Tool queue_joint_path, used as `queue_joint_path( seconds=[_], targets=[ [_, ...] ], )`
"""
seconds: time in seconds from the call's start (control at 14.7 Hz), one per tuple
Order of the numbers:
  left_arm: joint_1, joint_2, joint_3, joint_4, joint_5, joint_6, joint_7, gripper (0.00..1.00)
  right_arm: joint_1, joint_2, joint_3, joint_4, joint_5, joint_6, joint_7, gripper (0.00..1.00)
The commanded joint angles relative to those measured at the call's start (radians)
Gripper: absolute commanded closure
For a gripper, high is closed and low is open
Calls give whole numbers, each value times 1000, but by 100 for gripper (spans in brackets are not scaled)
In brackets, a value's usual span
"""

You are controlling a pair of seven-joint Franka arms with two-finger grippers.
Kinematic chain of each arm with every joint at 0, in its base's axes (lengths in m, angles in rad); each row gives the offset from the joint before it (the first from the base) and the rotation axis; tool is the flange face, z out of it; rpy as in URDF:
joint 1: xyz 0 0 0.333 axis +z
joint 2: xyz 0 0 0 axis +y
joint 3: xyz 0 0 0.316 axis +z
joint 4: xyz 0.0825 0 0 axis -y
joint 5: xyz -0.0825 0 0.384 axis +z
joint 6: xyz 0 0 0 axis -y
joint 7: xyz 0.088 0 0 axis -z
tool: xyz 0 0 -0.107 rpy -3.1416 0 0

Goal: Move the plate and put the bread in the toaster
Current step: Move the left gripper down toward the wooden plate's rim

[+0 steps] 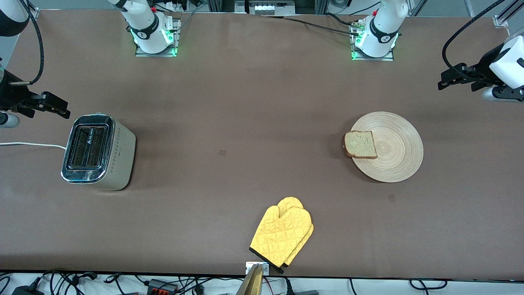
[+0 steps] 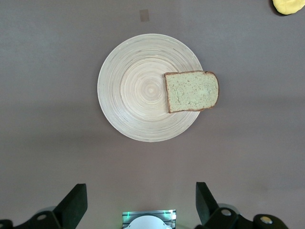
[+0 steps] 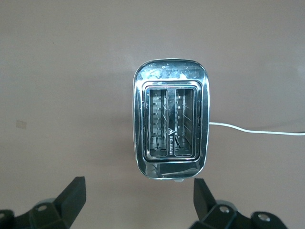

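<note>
Front view: plate (image 1: 395, 153) on counter (image 1: 245, 123) toward left arm's end, bread (image 1: 360, 144) lying on its rim, overhanging toward toaster (image 1: 98, 152) at right arm's end. Yellow oven mitt (image 1: 282, 234) nearer camera, between them. Left tool (image 1: 448, 80) and right tool (image 1: 61, 108) raised, waiting.

Left wrist view: fingers (image 2: 74, 202) wide apart, plate and bread below.

Right wrist view: fingers (image 3: 71, 195) wide apart over toaster, both slots empty; white cord (image 3: 257, 130) trails off.
</note>
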Motion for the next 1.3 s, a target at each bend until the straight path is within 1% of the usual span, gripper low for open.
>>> queue_joint_path(
  seconds=[0.0, 0.34, 0.48, 0.55, 0.82, 1.02, 1.09, 1.23],
  targets=[
    [-4, 20, 4, 37, -3, -21, 18, 0, -1, -29, 3, -18, -4, -8, -3, 0],
    [-4, 33, 8, 38, -5, -18, 18, 0, -2, -27, 3, -15, -4, -10, -6, 0],
    [7, 83, 19, 72, -11, -24, 24, 0, -2, -27, 3, -15, -4, -10, -6, 0],
    [35, 108, 22, 90, -20, -25, 28, 0, -2, -27, 3, -15, -4, -8, -6, 0],
    [68, 165, 24, 98, -29, -18, 33, 0, -2, -24, 3, -15, -4, -8, -6, 0],
    [143, 255, 24, 124, -114, -18, 36, 0, -2, -23, 3, -13, -6, -4, -6, 0],
    [165, 284, 24, 126, -137, -18, 54, 0, -2, -23, 3, -13, -6, -7, -6, 0],
    [194, 351, 22, 133, -154, -13, 172, 0, -2, -23, 3, -13, -6, -4, -6, 0]
  ],
)
